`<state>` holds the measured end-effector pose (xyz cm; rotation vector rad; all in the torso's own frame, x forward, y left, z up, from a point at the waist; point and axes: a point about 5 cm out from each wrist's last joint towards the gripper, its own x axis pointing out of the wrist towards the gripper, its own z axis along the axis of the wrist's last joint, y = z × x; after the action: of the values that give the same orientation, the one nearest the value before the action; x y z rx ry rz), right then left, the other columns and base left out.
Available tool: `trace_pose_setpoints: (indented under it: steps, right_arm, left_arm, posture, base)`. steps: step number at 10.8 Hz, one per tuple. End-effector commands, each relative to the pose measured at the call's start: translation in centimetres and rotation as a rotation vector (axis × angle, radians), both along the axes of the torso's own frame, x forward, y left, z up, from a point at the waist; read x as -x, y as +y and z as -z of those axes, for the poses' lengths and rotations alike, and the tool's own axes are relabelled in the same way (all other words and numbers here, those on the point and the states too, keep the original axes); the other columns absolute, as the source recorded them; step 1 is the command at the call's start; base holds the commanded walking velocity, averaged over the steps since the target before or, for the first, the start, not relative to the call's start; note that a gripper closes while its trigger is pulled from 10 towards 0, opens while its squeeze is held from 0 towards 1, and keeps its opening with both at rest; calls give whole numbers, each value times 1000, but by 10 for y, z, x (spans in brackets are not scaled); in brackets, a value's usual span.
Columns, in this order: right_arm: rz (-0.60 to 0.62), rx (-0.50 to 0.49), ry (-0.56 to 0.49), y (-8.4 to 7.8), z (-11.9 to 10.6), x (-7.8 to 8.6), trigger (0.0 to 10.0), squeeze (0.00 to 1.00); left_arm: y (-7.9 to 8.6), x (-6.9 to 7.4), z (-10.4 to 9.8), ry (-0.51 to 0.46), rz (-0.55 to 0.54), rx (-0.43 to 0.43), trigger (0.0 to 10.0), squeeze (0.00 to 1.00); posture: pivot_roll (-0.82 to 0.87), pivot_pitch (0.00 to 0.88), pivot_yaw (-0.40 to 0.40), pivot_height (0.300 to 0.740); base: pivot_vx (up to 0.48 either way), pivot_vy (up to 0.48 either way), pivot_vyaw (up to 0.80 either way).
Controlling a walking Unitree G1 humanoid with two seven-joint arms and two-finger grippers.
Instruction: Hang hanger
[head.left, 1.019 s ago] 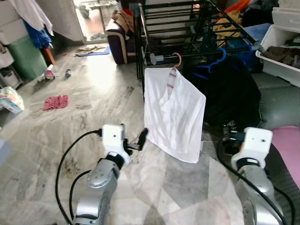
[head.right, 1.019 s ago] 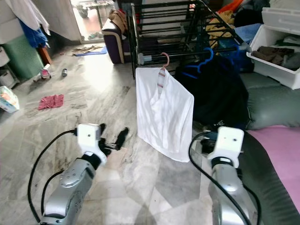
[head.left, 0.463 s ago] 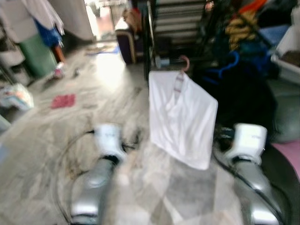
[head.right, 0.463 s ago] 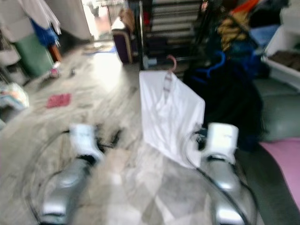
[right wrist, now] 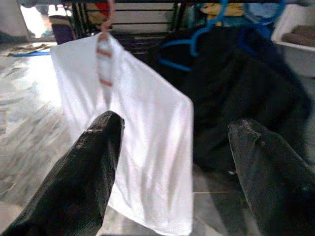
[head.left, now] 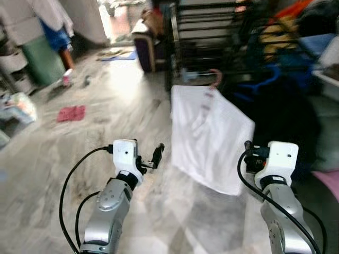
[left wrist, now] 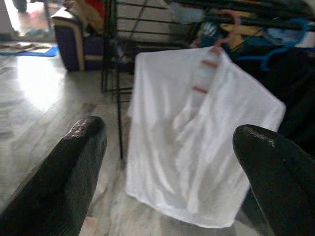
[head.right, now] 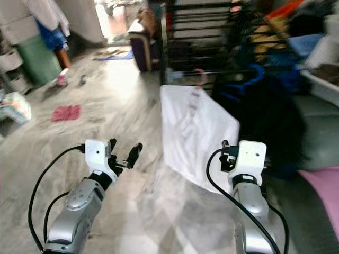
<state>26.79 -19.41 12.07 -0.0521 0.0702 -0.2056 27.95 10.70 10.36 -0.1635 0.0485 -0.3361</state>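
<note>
A white shirt (head.left: 212,143) hangs on a pink hanger (head.left: 214,75) hooked on a low bar of the black drying rack (head.left: 212,32). Beside it, a blue hanger (head.left: 265,84) carries a black garment (head.left: 288,116). My left gripper (head.right: 124,152) is open and empty, high over the marble floor, a short way left of the shirt. My right gripper (right wrist: 174,125) is also open and empty, pointing at the shirt's right edge and the black garment. In the eye views its fingers are hidden behind the white wrist block (head.left: 280,157).
A red cloth (head.left: 71,112) and small clutter lie on the floor at the left. Near them are a green bin (head.left: 38,58) and a bag (head.left: 16,108). A purple seat (head.left: 147,47) stands behind the rack. A pink cushion (head.left: 328,182) is at the right edge.
My whole body shifted a little, arms and all, so the scene around my arms moved. Both grippers stay open and empty, and the shirt hangs where it was.
</note>
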Motion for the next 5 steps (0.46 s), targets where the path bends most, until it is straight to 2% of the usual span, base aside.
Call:
trace_pose_setpoints:
  steps: [1,5]
  right_arm:
    - [-24,-12,-16,4,-4,-3,10000,0]
    - [-34,-9,-18,5,-4,-4,10000,0]
  left_arm:
    - [4,0,2,7,-2,-23,10000,0]
    - [2,0,3,10,3,-20,10000,0]
  posture:
    - [-23,0,55,740]
    - [-24,0,49,740]
  base:
    - [315,364,0]
    - [326,352,0]
